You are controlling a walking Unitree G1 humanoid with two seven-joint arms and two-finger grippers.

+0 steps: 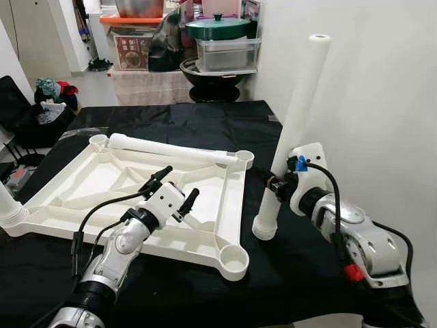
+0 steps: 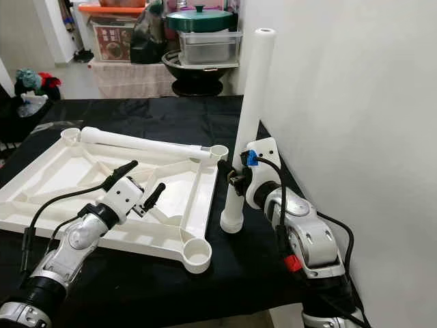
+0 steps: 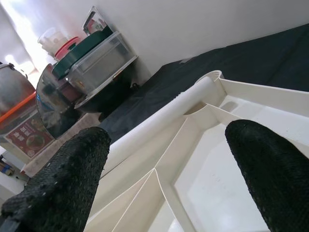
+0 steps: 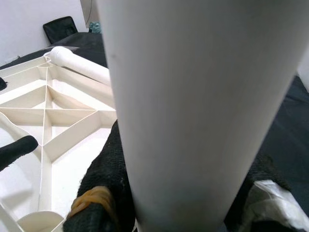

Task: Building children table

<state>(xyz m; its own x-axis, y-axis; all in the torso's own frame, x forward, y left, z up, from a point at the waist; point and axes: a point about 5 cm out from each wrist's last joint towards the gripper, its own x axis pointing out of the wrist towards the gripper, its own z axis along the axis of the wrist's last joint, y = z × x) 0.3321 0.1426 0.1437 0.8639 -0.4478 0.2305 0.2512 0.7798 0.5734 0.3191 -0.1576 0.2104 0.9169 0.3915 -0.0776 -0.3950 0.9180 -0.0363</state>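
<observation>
A white plastic tabletop point(image 1: 75, 198) lies upside down on the black cloth, ribs up, with round leg sockets at its corners point(image 1: 234, 260). One white table leg point(image 1: 171, 149) lies across its far edge. My right gripper point(image 1: 278, 186) is shut on a second white leg point(image 1: 293, 130), which stands nearly upright on the cloth just right of the tabletop, its threaded end point(image 1: 265, 226) down. My left gripper point(image 1: 176, 186) hovers open over the tabletop's middle ribs with nothing between its fingers point(image 3: 67, 183).
A white wall point(image 1: 369, 89) rises close on the right. Behind the table stand stacked storage: a clear bin point(image 1: 227, 53), a green lidded pot point(image 1: 218, 27), a black bowl. A black chair point(image 1: 27, 113) with clothes sits at the left. The cloth's front edge is near.
</observation>
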